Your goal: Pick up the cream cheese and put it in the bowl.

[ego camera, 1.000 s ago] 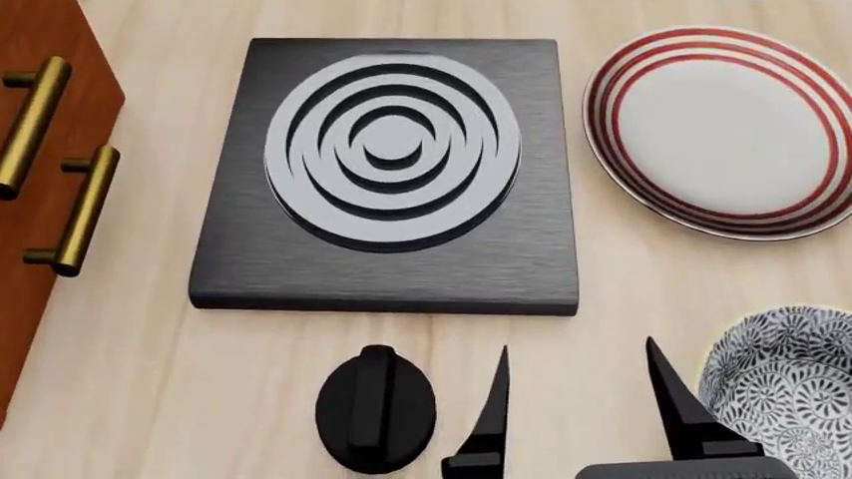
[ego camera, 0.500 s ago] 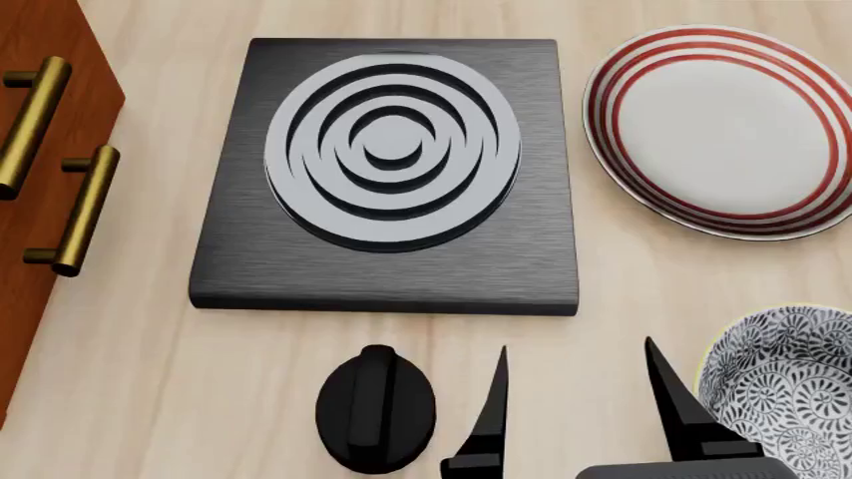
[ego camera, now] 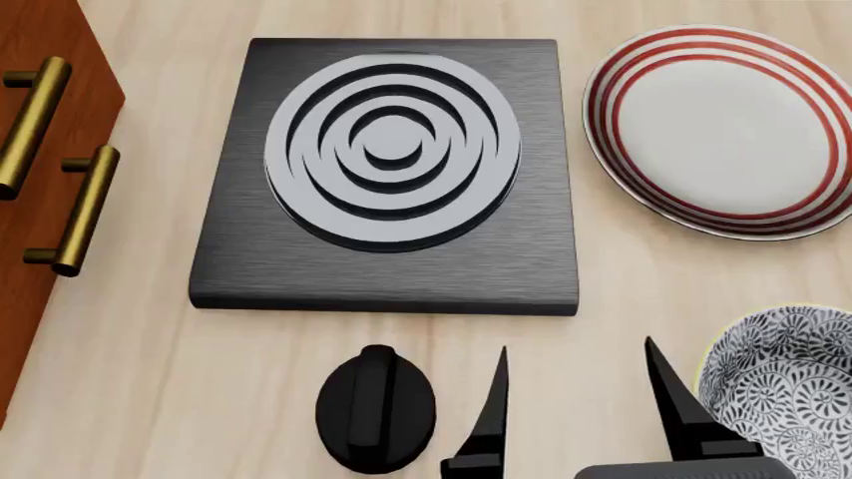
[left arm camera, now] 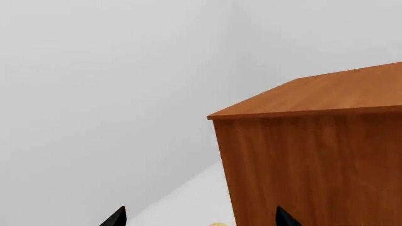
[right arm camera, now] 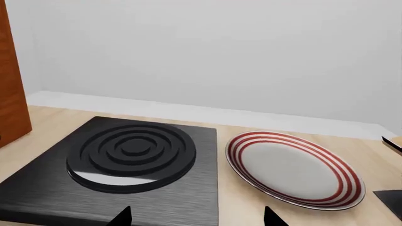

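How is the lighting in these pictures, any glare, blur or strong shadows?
Head view: flat, even light, sharp, with a faint shadow beside the stove plate. Right wrist view: soft sheen on the plate, no glare. Left wrist view: sharp cabinet, plain pale walls.

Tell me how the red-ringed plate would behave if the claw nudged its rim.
The red-ringed plate looks like rigid glazed ceramic, so it would probably slide across the smooth wooden table rather than flex. Its rim is raised, so pressing down there might tip it. It is likely breakable if dropped.
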`<state>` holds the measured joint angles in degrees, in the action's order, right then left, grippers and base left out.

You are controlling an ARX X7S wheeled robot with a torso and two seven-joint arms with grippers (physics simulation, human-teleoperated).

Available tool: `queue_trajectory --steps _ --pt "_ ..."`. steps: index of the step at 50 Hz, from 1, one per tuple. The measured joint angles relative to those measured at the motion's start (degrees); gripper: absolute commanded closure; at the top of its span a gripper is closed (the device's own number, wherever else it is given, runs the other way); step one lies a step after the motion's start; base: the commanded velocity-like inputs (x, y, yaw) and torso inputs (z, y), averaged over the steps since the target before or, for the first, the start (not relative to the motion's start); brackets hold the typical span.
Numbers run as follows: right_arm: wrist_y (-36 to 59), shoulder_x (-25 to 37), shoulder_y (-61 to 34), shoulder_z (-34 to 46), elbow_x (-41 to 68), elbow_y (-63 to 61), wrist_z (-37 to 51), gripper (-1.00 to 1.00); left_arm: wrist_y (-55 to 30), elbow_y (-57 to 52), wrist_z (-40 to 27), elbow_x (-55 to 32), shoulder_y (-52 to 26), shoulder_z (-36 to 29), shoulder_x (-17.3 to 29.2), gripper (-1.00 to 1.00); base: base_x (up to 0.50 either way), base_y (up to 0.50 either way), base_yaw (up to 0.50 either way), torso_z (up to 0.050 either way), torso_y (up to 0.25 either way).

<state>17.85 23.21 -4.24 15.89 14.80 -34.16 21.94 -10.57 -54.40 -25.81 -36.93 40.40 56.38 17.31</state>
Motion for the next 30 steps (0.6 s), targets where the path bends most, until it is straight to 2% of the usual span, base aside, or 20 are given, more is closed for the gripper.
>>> queue_trajectory --steps 6,15,30 --pt "-0.06 0.07 0.04 0.00 0.01 -0.05 0.14 -1.00 -1.14 1.23 3.28 -4.45 0.51 6.26 -1.20 -1.00 0.00 0.00 0.00 0.000 0.000" --pt "-0.18 0.18 0.06 -0.06 0.11 -0.08 0.32 -1.00 -2.60 4.53 4.52 -12.86 1.07 16.07 -0.49 -1.00 0.00 0.00 0.00 0.000 0.000" --pt "-0.47 0.35 0.11 -0.05 0.28 0.11 0.46 -1.00 -10.01 7.47 2.27 -17.58 2.45 25.92 3.14 -1.00 0.00 0.00 0.00 0.000 0.000"
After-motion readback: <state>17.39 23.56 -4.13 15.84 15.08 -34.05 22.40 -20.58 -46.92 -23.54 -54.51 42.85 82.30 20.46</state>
